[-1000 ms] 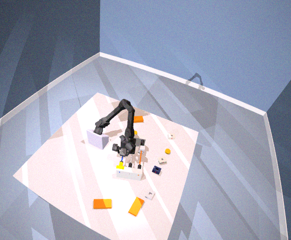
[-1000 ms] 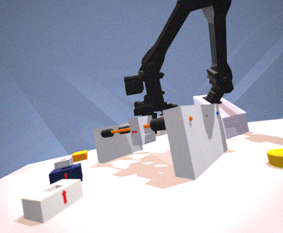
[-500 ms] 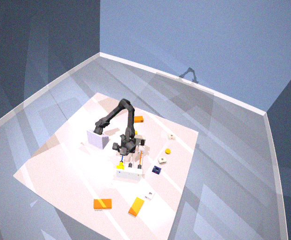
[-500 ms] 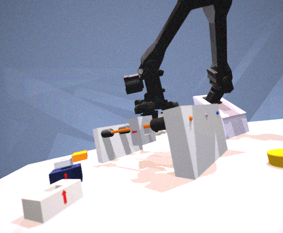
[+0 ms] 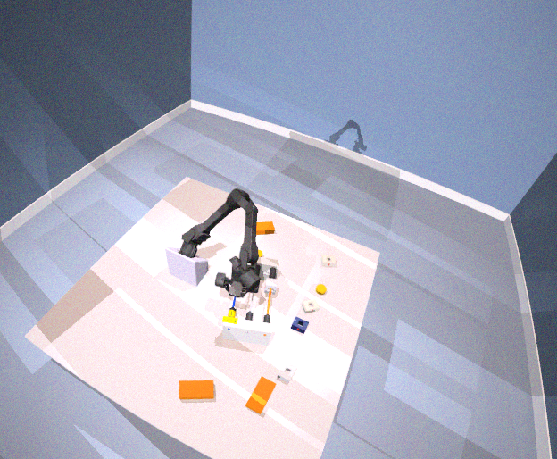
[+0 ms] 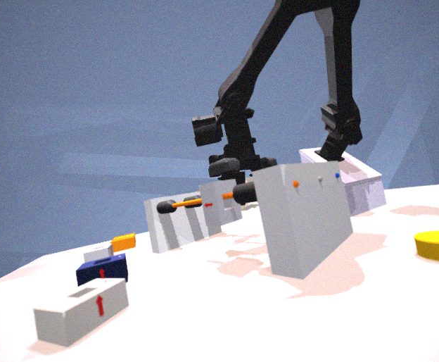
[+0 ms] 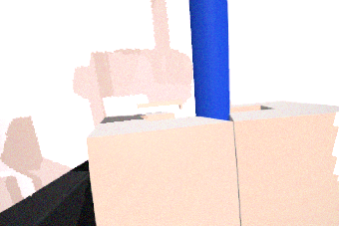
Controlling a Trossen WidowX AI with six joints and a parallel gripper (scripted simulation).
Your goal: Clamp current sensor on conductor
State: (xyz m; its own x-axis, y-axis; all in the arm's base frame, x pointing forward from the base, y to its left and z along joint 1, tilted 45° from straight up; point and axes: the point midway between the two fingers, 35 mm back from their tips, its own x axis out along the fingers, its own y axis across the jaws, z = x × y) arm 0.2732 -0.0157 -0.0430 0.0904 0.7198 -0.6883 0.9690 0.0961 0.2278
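Lilac box (image 5: 185, 269) (image 6: 364, 192): left of centre in the top view, under the arm's foot.
Blue conductor (image 5: 233, 301) (image 7: 210, 46): just right of that; in your wrist view it meets the sensor's seam.
Gripper (image 5: 242, 295) (image 6: 244, 177) (image 7: 214, 180): near centre, clamped on the sensor.
Sensor (image 7: 162, 172): across the wrist view's lower part; you can't tell whether it's latched.
Orange conductor (image 5: 269, 302) (image 6: 186, 202): right of your gripper in the top view.
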